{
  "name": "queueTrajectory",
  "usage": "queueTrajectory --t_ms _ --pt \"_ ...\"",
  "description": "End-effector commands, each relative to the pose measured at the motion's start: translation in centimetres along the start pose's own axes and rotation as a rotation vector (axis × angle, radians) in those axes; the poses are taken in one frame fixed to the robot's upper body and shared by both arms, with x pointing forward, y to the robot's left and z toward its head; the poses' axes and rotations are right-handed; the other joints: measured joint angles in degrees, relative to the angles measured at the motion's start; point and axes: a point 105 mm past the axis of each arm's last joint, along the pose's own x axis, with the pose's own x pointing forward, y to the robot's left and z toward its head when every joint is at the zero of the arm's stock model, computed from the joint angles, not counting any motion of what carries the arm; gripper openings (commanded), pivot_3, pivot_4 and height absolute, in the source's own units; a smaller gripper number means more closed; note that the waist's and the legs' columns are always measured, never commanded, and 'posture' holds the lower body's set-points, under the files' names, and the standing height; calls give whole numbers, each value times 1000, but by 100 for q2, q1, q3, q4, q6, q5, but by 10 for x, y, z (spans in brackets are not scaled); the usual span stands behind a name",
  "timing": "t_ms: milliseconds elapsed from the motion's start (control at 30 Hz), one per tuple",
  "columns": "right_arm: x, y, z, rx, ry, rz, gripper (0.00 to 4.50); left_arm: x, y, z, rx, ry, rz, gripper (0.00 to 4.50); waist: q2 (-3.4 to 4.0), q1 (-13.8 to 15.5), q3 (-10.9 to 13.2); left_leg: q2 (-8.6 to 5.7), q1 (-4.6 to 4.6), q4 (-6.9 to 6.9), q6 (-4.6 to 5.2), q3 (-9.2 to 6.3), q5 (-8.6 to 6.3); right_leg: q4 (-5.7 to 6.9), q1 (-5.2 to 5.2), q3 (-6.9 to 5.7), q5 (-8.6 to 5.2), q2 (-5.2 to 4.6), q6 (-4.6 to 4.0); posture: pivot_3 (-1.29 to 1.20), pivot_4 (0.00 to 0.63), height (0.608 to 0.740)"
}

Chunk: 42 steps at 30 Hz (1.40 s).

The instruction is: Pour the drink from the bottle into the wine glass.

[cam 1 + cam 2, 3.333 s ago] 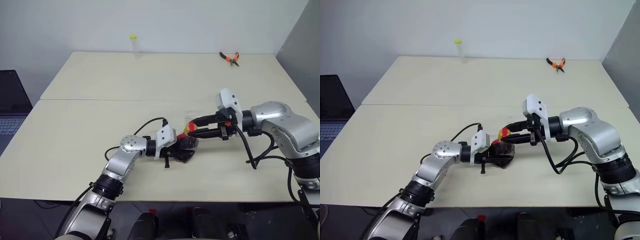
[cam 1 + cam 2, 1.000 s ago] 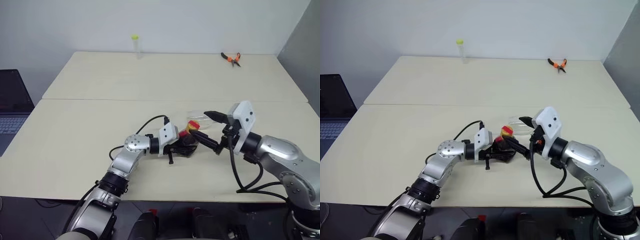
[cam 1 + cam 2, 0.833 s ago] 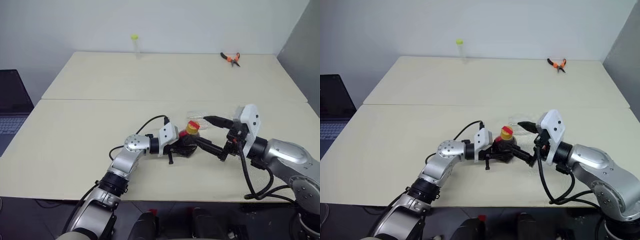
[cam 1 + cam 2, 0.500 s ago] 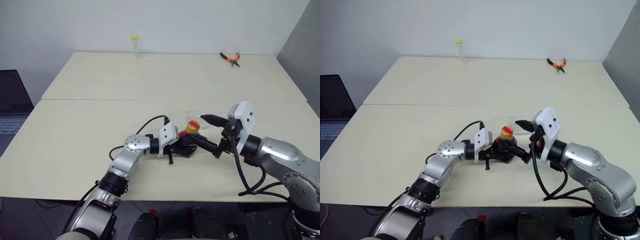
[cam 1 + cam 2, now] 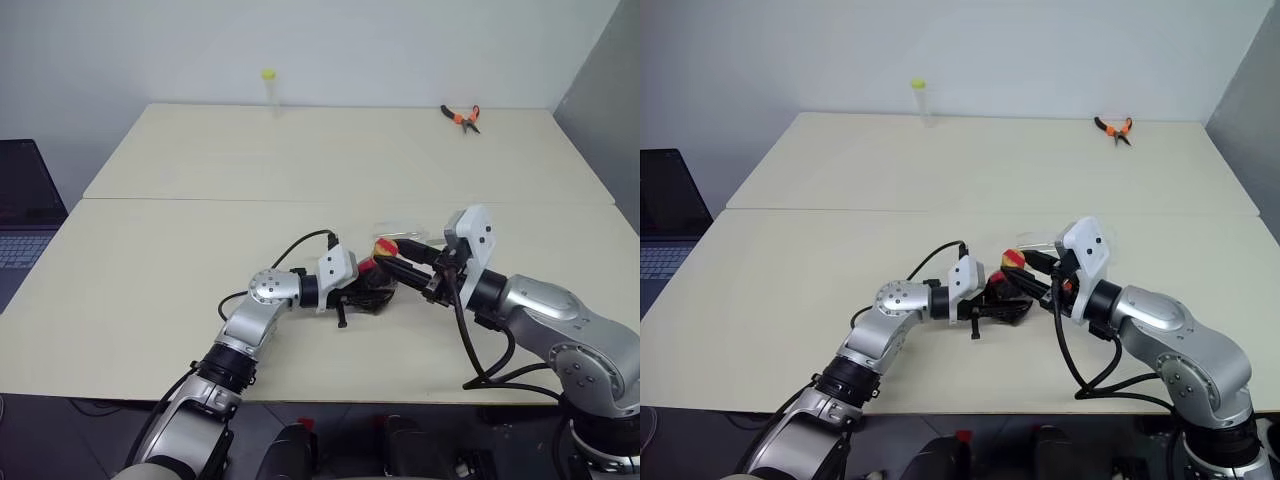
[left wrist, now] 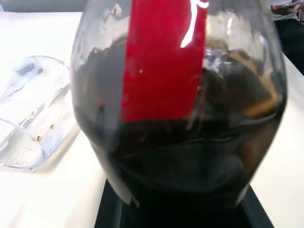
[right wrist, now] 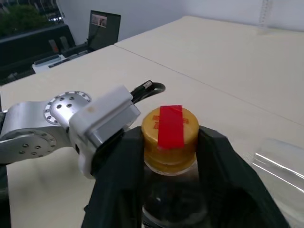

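Beige table point(image 5: 180, 250), near middle: bottle point(image 5: 374, 282) of dark drink point(image 6: 190, 161) stood clamped at its body in the left gripper point(image 5: 362, 292), right gripper point(image 7: 169, 142) closed on the yellow cap point(image 7: 170, 129). Wine glass point(image 6: 28, 109) lay just beside the bottle; pliers point(image 5: 460, 116) and capped tube point(image 5: 269, 87) sat well apart at the far edge.

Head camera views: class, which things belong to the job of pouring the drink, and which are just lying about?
Belongs to the job: small clear plastic bottle with yellow cap; dark brown-red drink inside it; clear wine glass beside it.
Lying about: thin clear tube with yellow-green cap; orange-handled pliers; dark laptop.
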Motion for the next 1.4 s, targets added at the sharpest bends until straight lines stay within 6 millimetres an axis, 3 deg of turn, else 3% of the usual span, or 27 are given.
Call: queueTrajectory --t_ms 33,433,567,667,833,1000,1300,1400 --pt "-5 2 26 -5 -126 5 1224 1 2 12 49 -32 -2 718 0 0 0 0 0 0 0 0 0 0 0 0 0 0 0 0 150 740" --pt "-8 10 32 181 -243 39 1224 2 1 12 42 -38 -1 717 0 -2 0 0 0 -1 0 0 0 1 0 3 0 0 0 0 150 740" --pt "-7 12 20 21 -117 29 1224 2 1 12 42 -37 0 717 1 -2 0 -1 0 0 0 2 0 1 0 2 0 0 0 0 150 740" --pt "-7 12 22 2 -120 31 1224 1 1 11 42 -36 0 692 1 -5 0 0 0 -1 0 2 0 0 0 -2 0 1 1 0 150 740" --pt "-4 13 31 -31 -128 27 2956 1 1 11 44 -34 1 685 1 -10 0 1 2 -1 0 1 0 2 -1 -1 0 3 0 0 150 740" --pt "-3 13 34 -54 -136 22 2963 1 1 11 44 -33 0 684 1 -2 0 -1 -1 0 0 1 0 0 0 1 0 0 0 0 150 740" --pt "-4 6 16 -196 -31 -24 2963 2 0 10 45 -32 -6 684 1 -1 0 -1 0 0 0 1 0 0 0 -3 0 0 1 0 150 740" --pt "-5 3 18 -179 -58 -40 3532 2 -1 10 45 -34 -6 684 1 -2 0 0 0 0 0 1 0 0 0 0 0 1 0 0 150 740"
